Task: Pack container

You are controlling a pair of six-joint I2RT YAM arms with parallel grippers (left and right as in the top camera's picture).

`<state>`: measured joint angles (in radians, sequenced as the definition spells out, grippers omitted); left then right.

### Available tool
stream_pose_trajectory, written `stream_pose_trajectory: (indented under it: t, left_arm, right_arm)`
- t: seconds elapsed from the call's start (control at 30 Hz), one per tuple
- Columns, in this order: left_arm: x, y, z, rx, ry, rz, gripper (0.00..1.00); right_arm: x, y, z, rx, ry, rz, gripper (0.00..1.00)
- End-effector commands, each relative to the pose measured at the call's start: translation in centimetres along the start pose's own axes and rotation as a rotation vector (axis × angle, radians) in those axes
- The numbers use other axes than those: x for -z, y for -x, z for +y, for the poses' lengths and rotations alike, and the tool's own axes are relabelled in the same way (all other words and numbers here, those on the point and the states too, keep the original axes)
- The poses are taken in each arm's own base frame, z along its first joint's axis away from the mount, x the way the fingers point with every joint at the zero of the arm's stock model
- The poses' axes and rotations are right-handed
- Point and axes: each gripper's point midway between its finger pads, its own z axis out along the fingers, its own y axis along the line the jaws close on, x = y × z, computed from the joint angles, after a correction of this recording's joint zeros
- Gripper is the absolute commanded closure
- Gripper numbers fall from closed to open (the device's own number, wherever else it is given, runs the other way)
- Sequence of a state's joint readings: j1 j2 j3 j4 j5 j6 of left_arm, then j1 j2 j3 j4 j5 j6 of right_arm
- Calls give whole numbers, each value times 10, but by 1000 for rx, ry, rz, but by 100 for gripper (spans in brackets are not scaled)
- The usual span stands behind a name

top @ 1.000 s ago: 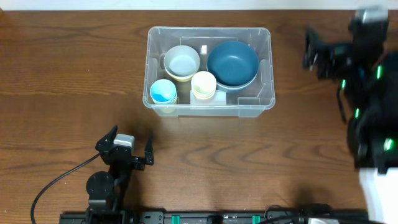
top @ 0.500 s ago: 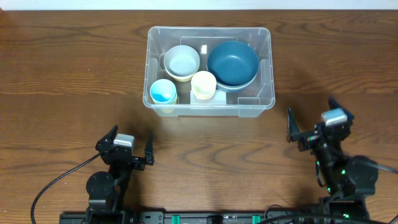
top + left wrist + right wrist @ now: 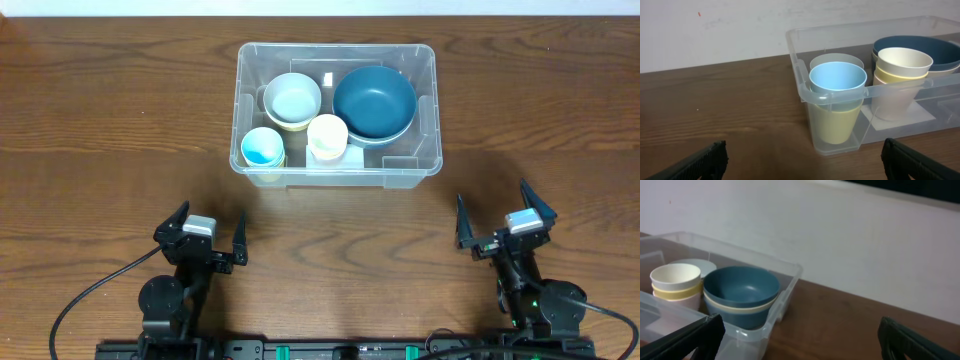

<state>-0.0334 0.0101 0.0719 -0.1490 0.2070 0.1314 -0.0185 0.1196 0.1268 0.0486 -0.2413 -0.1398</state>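
The clear plastic container [image 3: 428, 60] stands at the table's far middle. It holds a dark blue bowl stacked on a cream one [image 3: 374, 100], a pale blue bowl [image 3: 292, 99], a cream cup [image 3: 327, 133] and a light blue cup [image 3: 262, 147]. My left gripper [image 3: 200, 246] is open and empty near the front left. My right gripper [image 3: 500, 222] is open and empty near the front right. The left wrist view shows the container's corner [image 3: 802, 85] with the light blue cup [image 3: 837, 80]. The right wrist view shows its right end [image 3: 788, 290] and the blue bowl [image 3: 741, 285].
The brown wooden table [image 3: 100, 120] spreads round the container. A black cable [image 3: 80, 295] runs from the left gripper toward the front edge. A white wall [image 3: 840, 225] stands behind the table.
My right arm has come down from the far right side to the front right. The left arm and the container's contents have not moved.
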Motion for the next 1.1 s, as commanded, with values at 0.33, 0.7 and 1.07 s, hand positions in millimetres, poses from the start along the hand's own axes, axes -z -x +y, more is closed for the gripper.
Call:
stream_pose_trajectory:
  t: [0.33,0.7,1.07]
  left_arm:
    - [-1,-14,-1,1,-8,39,2]
    - [-1,-14,-1,1,-8,39,2]
    - [-1,-14,-1,1,-8,39,2]
  right_arm:
    - [5,-6,-1,13,-37,-8,1]
    - [2,-38,8,-24,-6,52,1]
    - [4,-59,11,-29,1,116,1]
